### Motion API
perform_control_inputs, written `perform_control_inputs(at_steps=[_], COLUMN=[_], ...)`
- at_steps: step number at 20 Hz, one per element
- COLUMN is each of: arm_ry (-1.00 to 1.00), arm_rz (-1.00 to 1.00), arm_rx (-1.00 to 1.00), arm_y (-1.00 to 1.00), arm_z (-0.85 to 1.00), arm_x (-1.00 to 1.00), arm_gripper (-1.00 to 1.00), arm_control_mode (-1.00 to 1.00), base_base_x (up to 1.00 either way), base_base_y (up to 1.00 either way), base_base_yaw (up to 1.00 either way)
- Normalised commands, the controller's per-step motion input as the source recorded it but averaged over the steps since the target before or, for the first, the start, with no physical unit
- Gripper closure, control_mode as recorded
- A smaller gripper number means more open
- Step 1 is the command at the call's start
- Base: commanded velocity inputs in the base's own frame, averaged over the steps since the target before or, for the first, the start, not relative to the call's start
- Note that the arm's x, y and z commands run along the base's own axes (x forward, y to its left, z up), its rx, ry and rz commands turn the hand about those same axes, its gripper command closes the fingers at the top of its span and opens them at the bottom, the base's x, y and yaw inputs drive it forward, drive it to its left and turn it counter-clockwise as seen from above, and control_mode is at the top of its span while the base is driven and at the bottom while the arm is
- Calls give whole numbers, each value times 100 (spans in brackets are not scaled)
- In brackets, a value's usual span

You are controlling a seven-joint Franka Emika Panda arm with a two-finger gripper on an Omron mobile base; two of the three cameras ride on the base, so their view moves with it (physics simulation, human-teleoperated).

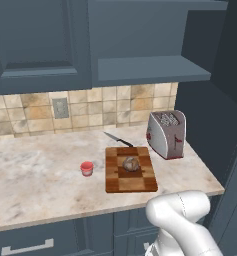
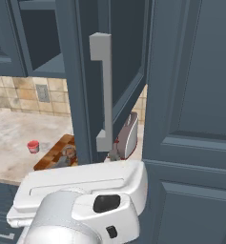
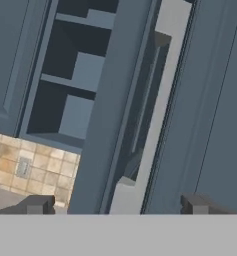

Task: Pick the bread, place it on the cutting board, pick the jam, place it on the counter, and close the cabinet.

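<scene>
I judge the cabinet door (image 2: 78,81) rigid and light on its hinges; it stands open, edge towards me. My gripper (image 3: 117,204) is spread wide, holding nothing, just below the smooth silver handle (image 3: 152,115); I would push there.
</scene>
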Motion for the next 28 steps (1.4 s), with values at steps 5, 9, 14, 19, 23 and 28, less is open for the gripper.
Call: perform_control_inputs(at_steps=[5, 9, 14, 19, 23, 28], arm_ry=[0, 0, 0, 0, 0, 0], arm_rz=[1, 7, 12, 11, 10, 9], arm_rx=[0, 0, 0, 0, 0, 0], arm_y=[-25, -12, -5, -9, -11, -4], arm_z=[-3, -2, 0, 0, 0, -1], arm_x=[14, 1, 0, 0, 6, 8], arm_gripper=[-100, -100, -100, -100, -100, -100], arm_control_mode=[-100, -100, -100, -100, -100, -100], base_base_x=[0, 0, 0, 0, 0, 0], base_base_y=[0, 0, 0, 0, 0, 0], base_base_yaw=[0, 0, 0, 0, 0, 0])
